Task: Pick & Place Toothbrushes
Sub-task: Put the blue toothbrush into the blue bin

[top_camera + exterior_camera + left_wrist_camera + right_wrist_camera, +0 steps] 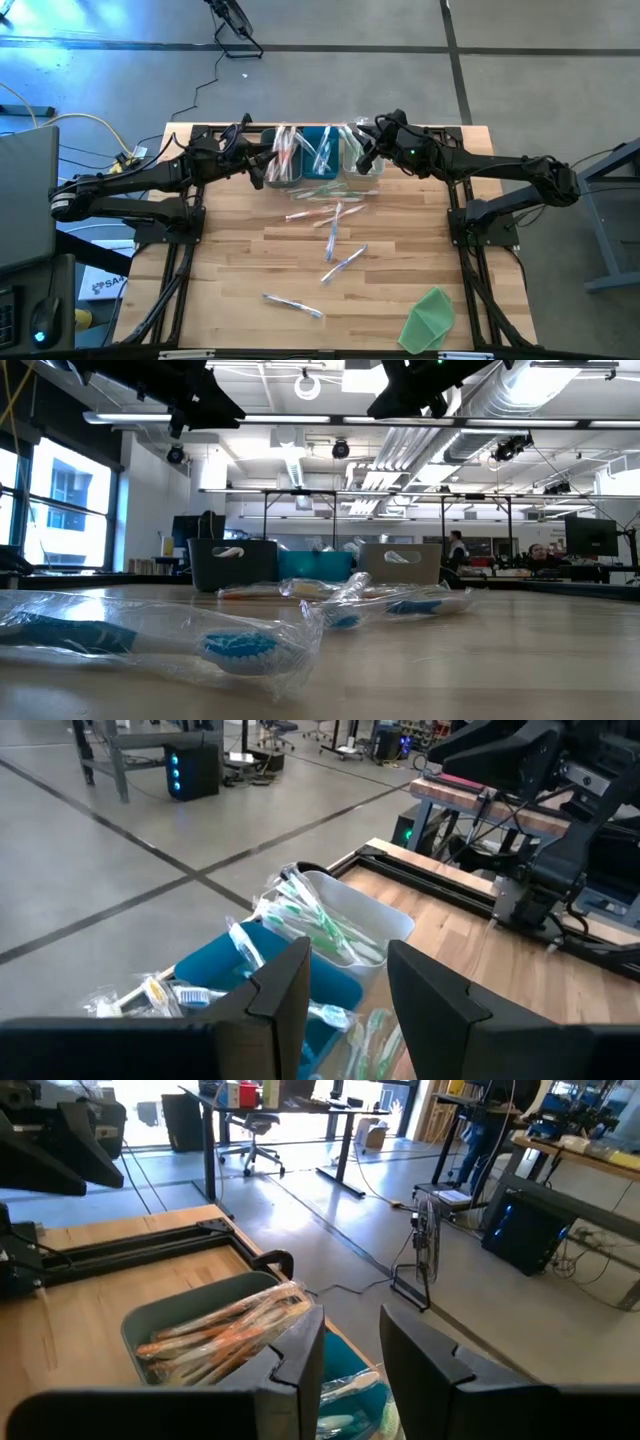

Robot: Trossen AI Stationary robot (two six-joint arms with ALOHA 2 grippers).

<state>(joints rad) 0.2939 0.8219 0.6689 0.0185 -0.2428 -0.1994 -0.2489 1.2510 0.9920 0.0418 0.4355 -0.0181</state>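
Observation:
Three bins stand side by side at the table's far edge: a dark grey one (283,162) with orange toothbrushes (225,1328), a blue one (320,162) with blue toothbrushes (240,948), and a white one (356,160) with green toothbrushes (322,925). Several wrapped toothbrushes lie loose on the wood (335,225), one close to the low camera (200,645). My left gripper (345,988) hovers open beside the grey bin (260,165), nothing between its fingers. My right gripper (350,1348) hovers open by the white bin (366,157), also holding nothing.
A green cloth (430,318) lies at the table's near right corner. Black frame rails (180,260) run along the left and right table edges. Bare wood lies between the loose toothbrushes and the near edge.

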